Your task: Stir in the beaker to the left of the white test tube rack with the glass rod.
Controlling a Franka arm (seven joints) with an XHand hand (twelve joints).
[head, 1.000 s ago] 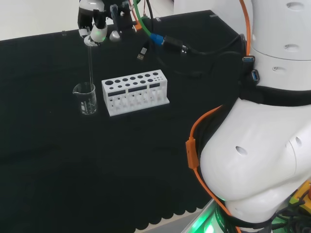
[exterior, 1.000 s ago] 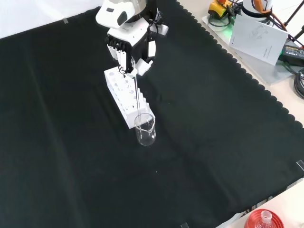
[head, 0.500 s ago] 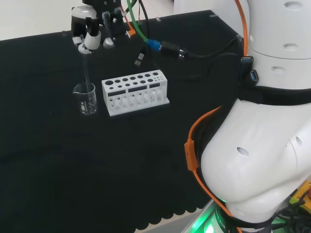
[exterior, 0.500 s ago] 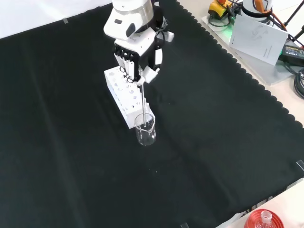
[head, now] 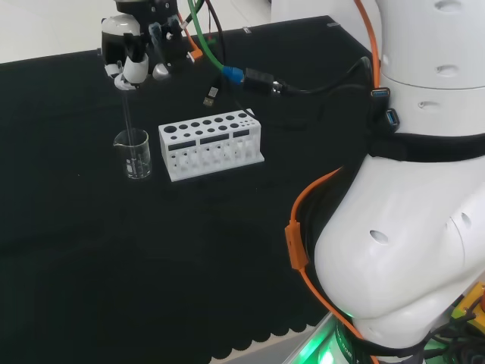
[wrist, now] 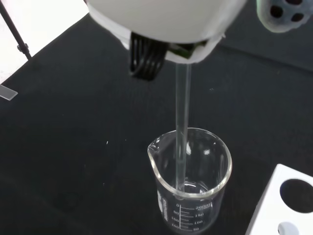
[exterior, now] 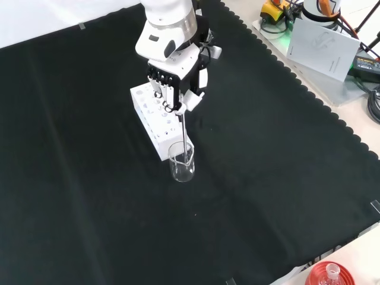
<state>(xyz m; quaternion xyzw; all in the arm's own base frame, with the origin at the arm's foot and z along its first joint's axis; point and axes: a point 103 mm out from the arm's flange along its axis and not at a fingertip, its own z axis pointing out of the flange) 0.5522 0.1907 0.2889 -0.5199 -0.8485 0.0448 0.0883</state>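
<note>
Your hand (exterior: pixel 176 83) was clenched around the upper end of the glass rod (exterior: pixel 187 129), fingers (exterior: pixel 161 90) curled over it, poised above the beaker (exterior: pixel 181 162). You had the rod hanging nearly upright, its lower end dipped inside the beaker; from the wrist view the rod (wrist: pixel 182 132) ran down past the rim to the bottom of the beaker (wrist: pixel 191 191), where a shallow layer of clear liquid seemed to sit, though you could not be sure. In the head view the hand (head: pixel 127 54) stood over the beaker (head: pixel 134 154), which rested on the black cloth (head: pixel 114 250) just to the left of the white test tube rack (head: pixel 210 144), close beside it but apart. In the front view the rack (exterior: pixel 154 114) lay just behind the beaker, partly covered by your hand.
</note>
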